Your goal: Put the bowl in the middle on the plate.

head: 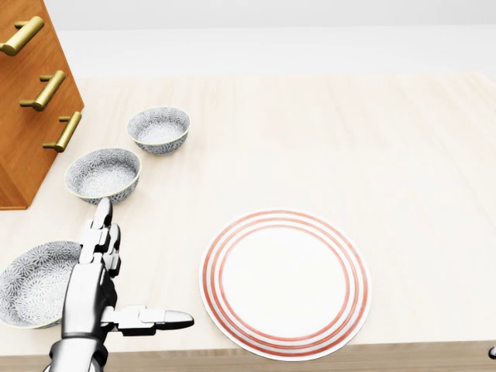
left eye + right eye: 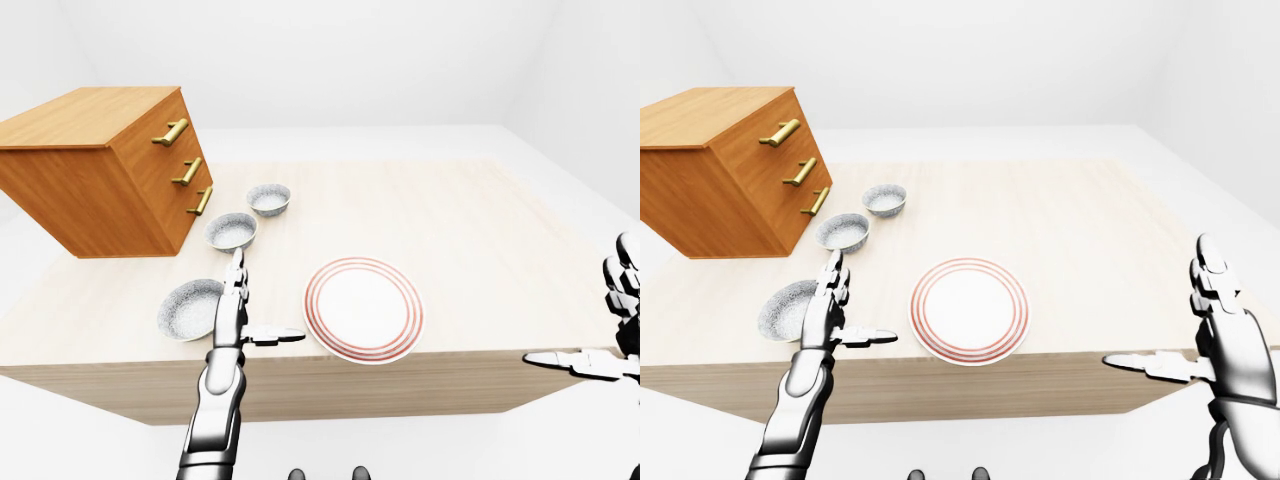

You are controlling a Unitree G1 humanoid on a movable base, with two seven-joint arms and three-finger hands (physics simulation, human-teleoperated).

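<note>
Three patterned grey bowls stand in a slanted row at the left of the head view: a small one (image 1: 159, 129) at the top, the middle bowl (image 1: 103, 174), and a larger one (image 1: 35, 283) at the bottom left. A white plate (image 1: 285, 283) with red rings lies right of them. My left hand (image 1: 139, 267) is open, fingers pointing up at the middle bowl and stopping just short of its rim, thumb out toward the plate. In the right-eye view my right hand (image 2: 1160, 305) is open and holds nothing, off the table's lower right corner.
A wooden drawer cabinet (image 1: 31, 93) with brass handles stands at the left, close beside the bowls. The pale wooden table (image 1: 349, 139) stretches to the right of the plate. Its near edge is slightly overlapped by the plate in the head view.
</note>
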